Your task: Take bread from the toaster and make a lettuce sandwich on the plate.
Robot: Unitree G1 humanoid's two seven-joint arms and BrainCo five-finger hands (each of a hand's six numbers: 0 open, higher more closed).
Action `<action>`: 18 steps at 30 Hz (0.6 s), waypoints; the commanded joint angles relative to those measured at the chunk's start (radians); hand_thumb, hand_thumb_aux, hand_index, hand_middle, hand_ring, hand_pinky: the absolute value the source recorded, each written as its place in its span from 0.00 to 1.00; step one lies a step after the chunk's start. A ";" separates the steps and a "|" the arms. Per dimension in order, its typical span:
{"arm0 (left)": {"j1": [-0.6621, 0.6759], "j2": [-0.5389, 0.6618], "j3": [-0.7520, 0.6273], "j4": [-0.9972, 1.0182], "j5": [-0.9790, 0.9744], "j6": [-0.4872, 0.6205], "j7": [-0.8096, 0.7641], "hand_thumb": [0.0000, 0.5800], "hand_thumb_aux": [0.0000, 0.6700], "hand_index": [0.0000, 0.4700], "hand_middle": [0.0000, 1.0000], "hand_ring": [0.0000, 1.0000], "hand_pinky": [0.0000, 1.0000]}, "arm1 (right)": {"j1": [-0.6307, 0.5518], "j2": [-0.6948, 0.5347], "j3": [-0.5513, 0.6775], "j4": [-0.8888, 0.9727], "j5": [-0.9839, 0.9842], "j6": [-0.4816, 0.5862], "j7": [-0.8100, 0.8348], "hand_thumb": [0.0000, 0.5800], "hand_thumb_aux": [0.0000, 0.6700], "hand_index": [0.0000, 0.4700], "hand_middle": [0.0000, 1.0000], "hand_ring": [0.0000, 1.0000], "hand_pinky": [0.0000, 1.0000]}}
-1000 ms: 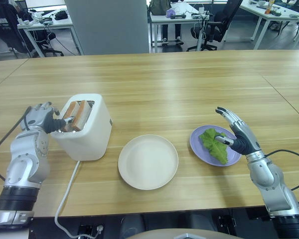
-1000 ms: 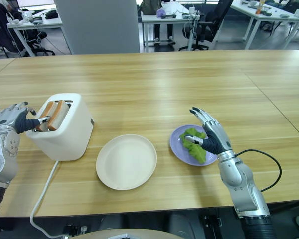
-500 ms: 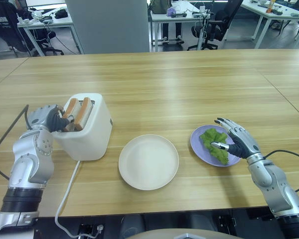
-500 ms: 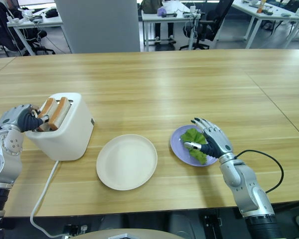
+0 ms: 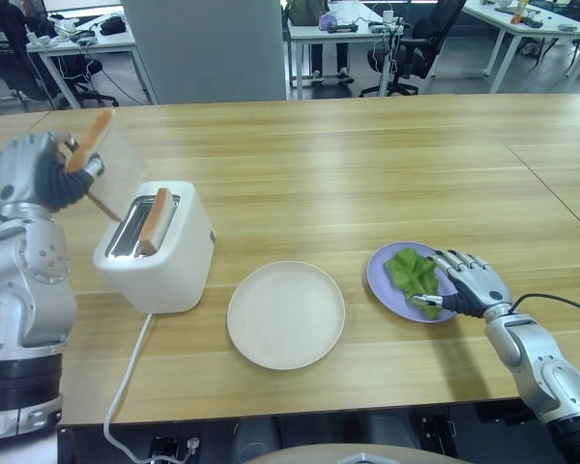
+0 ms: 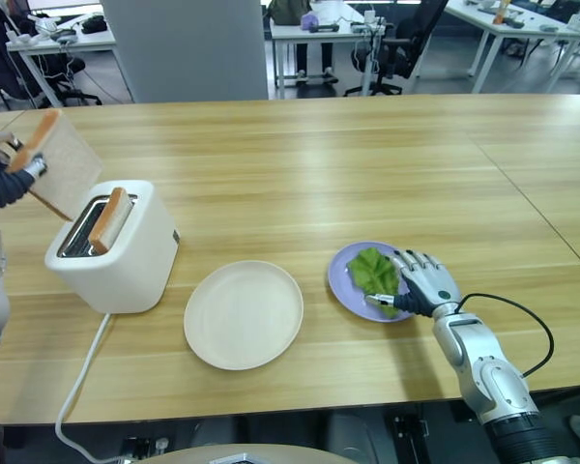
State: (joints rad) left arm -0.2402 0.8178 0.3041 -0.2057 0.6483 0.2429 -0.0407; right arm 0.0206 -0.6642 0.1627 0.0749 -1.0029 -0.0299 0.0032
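My left hand [image 5: 34, 174] is raised above and left of the white toaster [image 5: 159, 253], shut on a slice of bread [image 5: 111, 159] held clear of the slots. A second slice [image 5: 155, 215] still stands in the toaster's right slot. The cream plate [image 5: 286, 313] lies bare in front of me. A lettuce leaf [image 5: 410, 274] rests on a small purple plate [image 5: 385, 289] to the right. My right hand [image 5: 469, 287] lies over that plate's right edge, fingers curled down onto the lettuce; whether it grips the leaf is unclear.
The toaster's white cord [image 5: 126, 387] runs from its base to the table's front edge. The wooden table [image 5: 319, 174] stretches far behind the plates. Desks and office chairs stand in the room beyond.
My left hand has pulled one bread slice up out of the toaster and lifted it to the upper left. My right hand has lowered onto the lettuce and curled its fingers.
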 commanded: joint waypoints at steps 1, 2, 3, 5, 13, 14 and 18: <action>-0.044 -0.023 0.029 -0.143 -0.084 -0.042 -0.019 1.00 1.00 0.98 1.00 1.00 1.00 | -0.045 -0.010 0.050 0.075 -0.046 0.020 -0.015 0.00 0.00 0.00 0.00 0.00 0.00; -0.058 -0.046 0.024 -0.186 -0.136 -0.039 -0.050 1.00 1.00 0.98 1.00 1.00 1.00 | -0.057 -0.009 0.059 0.090 -0.051 0.024 -0.020 0.00 0.00 0.00 0.00 0.00 0.00; -0.071 -0.075 0.013 -0.230 -0.198 -0.027 -0.087 1.00 1.00 0.98 1.00 1.00 1.00 | -0.072 -0.008 0.070 0.109 -0.054 0.025 -0.022 0.00 0.00 0.00 0.00 0.00 0.00; -0.078 -0.116 -0.018 -0.297 -0.281 -0.002 -0.158 1.00 1.00 0.98 1.00 1.00 1.00 | -0.096 -0.007 0.092 0.141 -0.060 0.027 -0.022 0.00 0.00 0.00 0.00 0.00 0.00; 0.010 -0.182 -0.176 -0.328 -0.434 0.037 -0.358 1.00 1.00 0.98 1.00 1.00 1.00 | -0.146 -0.004 0.140 0.191 -0.057 0.045 -0.042 1.00 1.00 0.98 0.00 0.00 0.00; 0.028 -0.182 -0.201 -0.319 -0.439 0.035 -0.379 1.00 1.00 0.98 1.00 1.00 1.00 | -0.152 -0.005 0.144 0.193 -0.055 0.045 -0.042 1.00 1.00 0.98 0.00 0.00 0.00; 0.080 -0.176 -0.304 -0.256 -0.425 0.000 -0.433 1.00 1.00 0.98 1.00 1.00 1.00 | -0.157 -0.008 0.147 0.199 -0.043 0.046 -0.049 1.00 1.00 0.98 0.00 0.00 0.00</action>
State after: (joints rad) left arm -0.1795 0.6360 0.0480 -0.5049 0.2179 0.2575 -0.4404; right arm -0.1269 -0.6691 0.3019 0.2591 -1.0530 0.0133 -0.0407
